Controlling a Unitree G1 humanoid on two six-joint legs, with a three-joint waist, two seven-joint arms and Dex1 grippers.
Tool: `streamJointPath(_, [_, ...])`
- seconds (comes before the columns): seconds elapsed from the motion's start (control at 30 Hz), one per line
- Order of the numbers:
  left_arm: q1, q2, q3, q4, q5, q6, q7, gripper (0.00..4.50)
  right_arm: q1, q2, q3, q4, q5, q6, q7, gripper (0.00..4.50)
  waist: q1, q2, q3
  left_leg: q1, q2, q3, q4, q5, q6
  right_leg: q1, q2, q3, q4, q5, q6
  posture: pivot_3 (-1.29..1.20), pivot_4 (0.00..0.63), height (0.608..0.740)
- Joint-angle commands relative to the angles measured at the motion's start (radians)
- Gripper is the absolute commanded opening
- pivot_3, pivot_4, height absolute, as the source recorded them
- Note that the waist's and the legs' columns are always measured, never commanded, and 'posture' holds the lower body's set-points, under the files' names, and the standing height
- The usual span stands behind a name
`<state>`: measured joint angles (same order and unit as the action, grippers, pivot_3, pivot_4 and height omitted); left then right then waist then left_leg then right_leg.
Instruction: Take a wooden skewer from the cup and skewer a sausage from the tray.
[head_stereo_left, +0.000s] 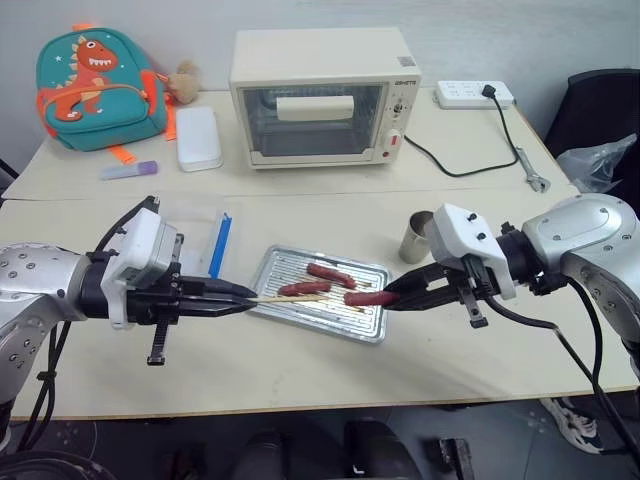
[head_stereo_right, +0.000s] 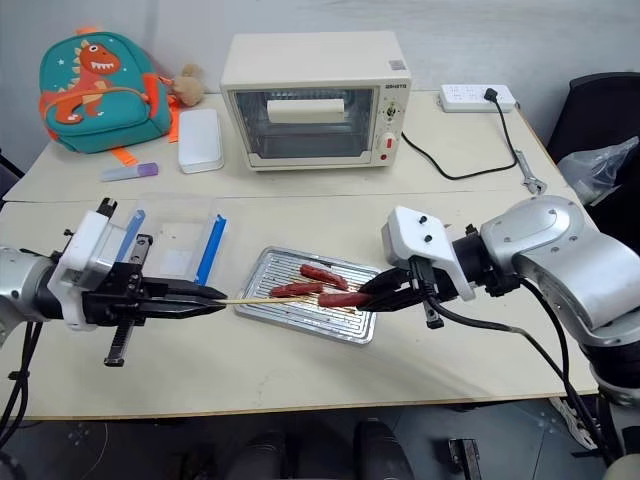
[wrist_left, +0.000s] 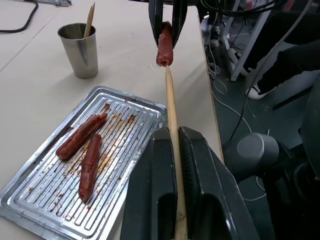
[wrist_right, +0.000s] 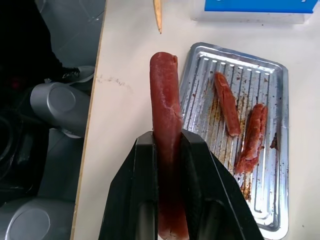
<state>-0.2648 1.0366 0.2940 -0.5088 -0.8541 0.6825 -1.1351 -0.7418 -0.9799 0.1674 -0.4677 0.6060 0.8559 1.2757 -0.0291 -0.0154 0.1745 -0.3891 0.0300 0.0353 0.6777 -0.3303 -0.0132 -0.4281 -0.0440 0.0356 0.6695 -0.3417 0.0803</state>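
- behind the tray we see a cream oven with dark print on its upper right corner, too small for us to read.
- a teal backpack with an orange dinosaur sits at the far left, a white box just beside it, and a purple tube in front of it.
- a white power strip lies at the far right with a black cable running from it toward the oven; a metal tool lies near the table's right edge.
- a clear box with a blue clip lies left of the tray, behind our left arm.
- the cup stands beyond the tray's right end with one stick in it.
- nothing stands between the two grippers above the tray's near edge.
- our left gripper is clenched on the skewer, which points at the right gripper.
- our right gripper is grasping a sausage lengthwise, its free end facing the skewer tip, a small gap between them.
- two more sausages lie in the tray.
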Motion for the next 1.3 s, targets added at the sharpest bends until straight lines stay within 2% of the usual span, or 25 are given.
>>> streamJointPath(0.03, [-0.021, -0.005, -0.006, -0.026, -0.015, -0.005, 0.010, 0.00, -0.032, 0.006, -0.022, -0.016, 0.024, 0.017, -0.011, 0.56, 0.000, 0.000, 0.000, 0.000, 0.000, 0.000, 0.000, 0.000, 0.000, 0.000, 0.000, 0.000, 0.000, 0.000, 0.000, 0.00, 0.150, 0.740])
streamJointPath(0.4, [-0.051, -0.026, -0.058, -0.007, 0.007, -0.026, 0.022, 0.00, -0.035, 0.010, -0.031, -0.047, 0.059, 0.048, -0.032, 0.56, 0.000, 0.000, 0.000, 0.000, 0.000, 0.000, 0.000, 0.000, 0.000, 0.000, 0.000, 0.000, 0.000, 0.000, 0.000, 0.00, 0.150, 0.740])
streamJointPath(0.83, [-0.052, 0.014, -0.029, 0.041, 0.034, -0.045, -0.031, 0.00, -0.002, -0.015, -0.031, -0.035, 0.039, 0.014, -0.028, 0.56, 0.000, 0.000, 0.000, 0.000, 0.000, 0.000, 0.000, 0.000, 0.000, 0.000, 0.000, 0.000, 0.000, 0.000, 0.000, 0.00, 0.150, 0.740])
streamJointPath(1.3, [-0.067, -0.006, -0.053, 0.019, 0.028, -0.039, -0.016, 0.00, -0.020, 0.003, -0.037, -0.031, 0.062, 0.032, -0.047, 0.56, 0.000, 0.000, 0.000, 0.000, 0.000, 0.000, 0.001, 0.000, 0.000, 0.000, 0.000, 0.000, 0.000, 0.000, 0.000, 0.00, 0.150, 0.740])
